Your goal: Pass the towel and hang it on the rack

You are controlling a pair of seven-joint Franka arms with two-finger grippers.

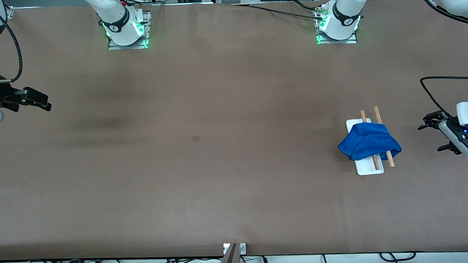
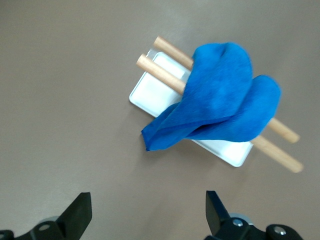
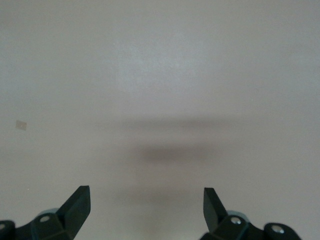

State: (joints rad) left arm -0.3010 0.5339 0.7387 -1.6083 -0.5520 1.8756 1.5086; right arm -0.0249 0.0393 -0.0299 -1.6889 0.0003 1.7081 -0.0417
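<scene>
The blue towel (image 1: 369, 143) lies draped in a loose bunch across both wooden rods of the rack (image 1: 368, 169), which stands toward the left arm's end of the table. In the left wrist view the towel (image 2: 225, 100) covers the middle of the rods, and the rack's white base (image 2: 155, 92) and the rod ends stick out on either side. My left gripper (image 1: 433, 137) hangs open and empty beside the rack, apart from the towel, and its jaws (image 2: 148, 210) frame only bare table. My right gripper (image 1: 39, 101) waits open at the right arm's end of the table, over bare table (image 3: 146, 205).
A small brown patch (image 1: 196, 138) marks the table's middle. The two arm bases (image 1: 127, 29) (image 1: 338, 24) stand along the edge farthest from the front camera. Cables and a bracket (image 1: 233, 252) line the nearest edge.
</scene>
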